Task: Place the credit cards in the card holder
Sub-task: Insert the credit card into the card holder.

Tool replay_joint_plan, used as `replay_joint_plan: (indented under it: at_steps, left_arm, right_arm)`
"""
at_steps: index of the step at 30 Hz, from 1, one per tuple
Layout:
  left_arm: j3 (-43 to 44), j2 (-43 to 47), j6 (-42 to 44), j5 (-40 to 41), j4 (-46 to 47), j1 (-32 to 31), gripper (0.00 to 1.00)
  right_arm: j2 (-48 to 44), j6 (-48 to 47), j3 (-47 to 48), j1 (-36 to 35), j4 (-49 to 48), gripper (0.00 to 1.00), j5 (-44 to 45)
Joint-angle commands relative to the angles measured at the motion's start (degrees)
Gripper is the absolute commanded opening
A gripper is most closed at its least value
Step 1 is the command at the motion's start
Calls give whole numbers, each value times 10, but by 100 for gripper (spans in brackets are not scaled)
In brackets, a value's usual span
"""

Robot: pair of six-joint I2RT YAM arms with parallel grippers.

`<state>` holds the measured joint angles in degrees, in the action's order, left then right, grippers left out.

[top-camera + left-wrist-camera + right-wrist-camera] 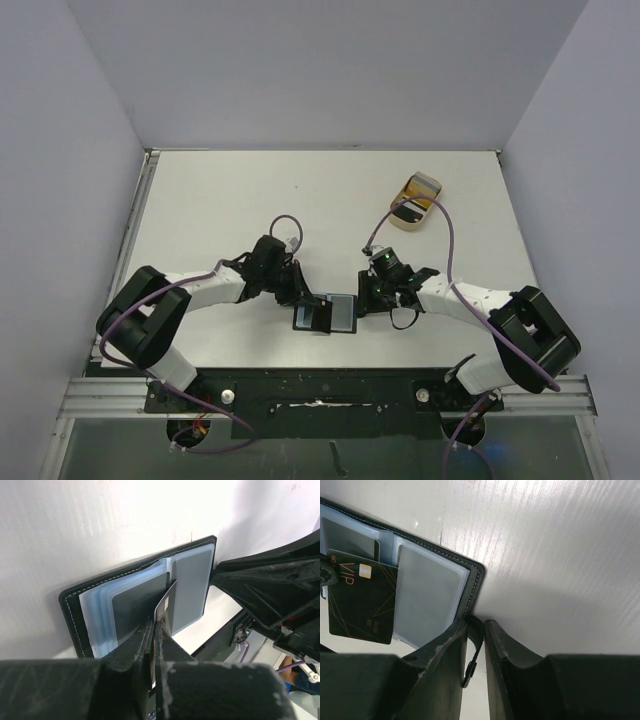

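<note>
The black card holder (pixel 342 312) lies open on the table between both arms, its bluish-grey sleeves (pixel 190 582) facing up. My left gripper (pixel 156 622) is shut on a dark credit card (pixel 165 606), seen edge-on, its far end at the holder's middle fold. In the right wrist view the same black card (pixel 362 602), with gold lines and a chip, lies partly over the left panel of the holder (pixel 427 595). My right gripper (pixel 476 622) is part open around the holder's short snap strap (pixel 476 652) at its right edge.
A beige oval tray (pixel 417 190) stands at the back right of the table, with a purple cable crossing over it. Grey walls close in the table on three sides. The arm bases sit along the near edge.
</note>
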<state>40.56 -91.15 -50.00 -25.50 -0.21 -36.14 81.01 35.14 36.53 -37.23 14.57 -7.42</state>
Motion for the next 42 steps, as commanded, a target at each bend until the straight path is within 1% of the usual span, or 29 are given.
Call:
replay_joint_plan:
  at_steps: [1,4,12,16,20,27,33,37,42]
  left_arm:
    - [24,-3,18,33,7,4,0]
    - [29,-4,23,44,-4,4,0]
    - [23,-25,16,37,34,4,0]
    - [5,-33,-10,33,81,3,0]
    - [-3,-37,-23,34,101,3,0]
    - [-12,-22,-26,55,99,2,0]
    - [-27,-17,-54,56,141,-3,0]
    - [-43,-21,-72,69,151,-18,0]
    - [-62,7,-89,109,158,-23,0]
  right_arm:
    - [-6,3,-1,-6,-21,22,12]
    - [-4,4,0,-9,-22,21,12]
    - [-3,8,-1,-11,-23,21,15]
    - [-4,19,-3,-11,-23,21,16]
    - [-3,34,-9,-11,-31,21,14]
    - [-6,47,-14,-11,-36,21,16]
    - [-7,63,-19,-11,-44,20,17]
    - [-11,80,-28,-11,-55,19,17]
    - [-28,102,-44,-10,-66,18,27]
